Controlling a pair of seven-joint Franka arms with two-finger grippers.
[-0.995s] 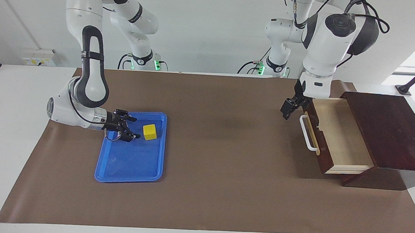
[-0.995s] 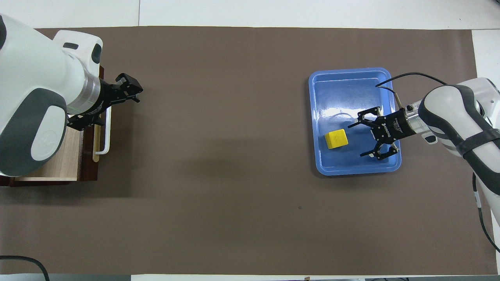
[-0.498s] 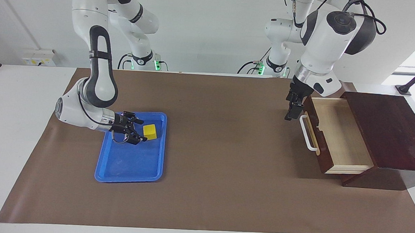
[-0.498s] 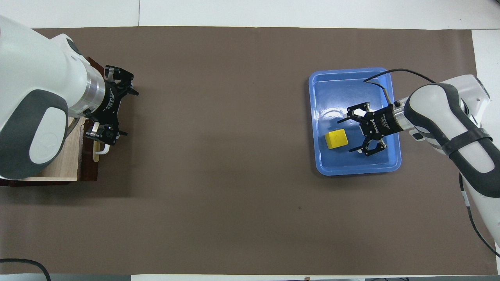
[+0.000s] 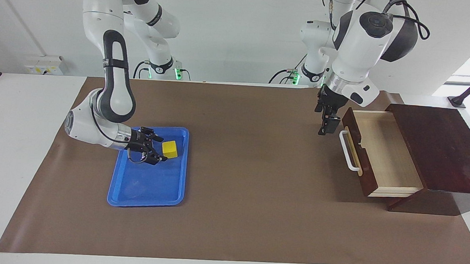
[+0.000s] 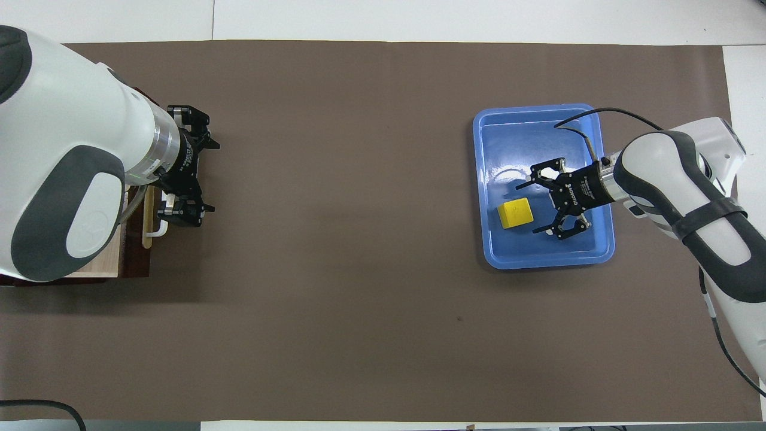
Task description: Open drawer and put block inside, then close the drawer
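Observation:
The yellow block [image 5: 169, 149] [image 6: 516, 213] sits in the blue tray [image 5: 147, 198] [image 6: 538, 114]. My right gripper [image 5: 159, 149] [image 6: 537, 203] is open, low in the tray, with its fingertips right at the block's side toward the right arm's end of the table. The drawer [image 5: 382, 152] of the dark reddish-brown box [image 5: 439, 146] stands pulled open, its pale inside bare. Its white handle [image 5: 348, 152] [image 6: 157, 230] is free. My left gripper [image 5: 325, 126] [image 6: 200, 173] is open and empty, raised over the mat just in front of the handle. In the overhead view the left arm hides most of the drawer.
A brown mat [image 5: 256, 189] covers the table between the tray and the drawer. The box stands at the left arm's end of the table, the tray at the right arm's end.
My right gripper has slid toward the block, still open. My left gripper has turned and drawn a little away from the drawer handle toward the table's middle. The drawer and the block have not moved.

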